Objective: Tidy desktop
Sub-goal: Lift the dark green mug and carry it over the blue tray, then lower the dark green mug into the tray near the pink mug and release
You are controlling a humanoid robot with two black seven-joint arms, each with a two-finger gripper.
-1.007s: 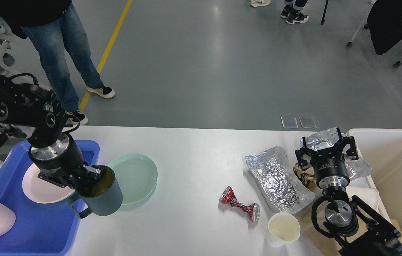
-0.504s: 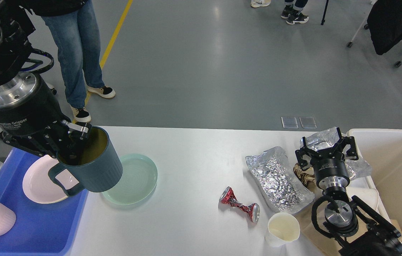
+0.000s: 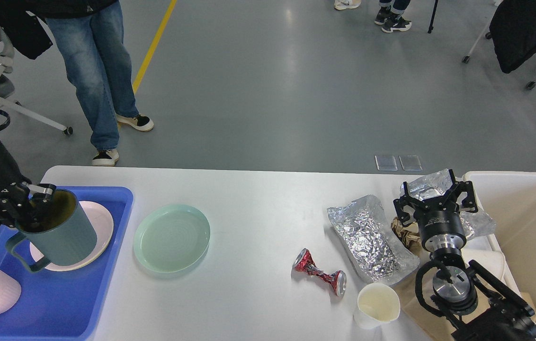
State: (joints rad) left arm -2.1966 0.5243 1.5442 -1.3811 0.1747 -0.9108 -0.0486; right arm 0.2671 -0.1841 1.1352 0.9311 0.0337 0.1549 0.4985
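the left gripper (image 3: 36, 201) pinches the dark teal ceramic mug's (image 3: 57, 237) rim – held above the pink round plate (image 3: 100, 222) (inside the blue plastic tray (image 3: 107, 284)) – right gripper (image 3: 436, 199) spread, empty.

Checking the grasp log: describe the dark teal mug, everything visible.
The dark teal mug looks like matte plastic, with a loop handle at its lower left and a yellowish-olive inside. It hangs tilted over the pink plate in the blue tray. The left gripper is shut on its rim, one finger inside. It is well clear of the plate.
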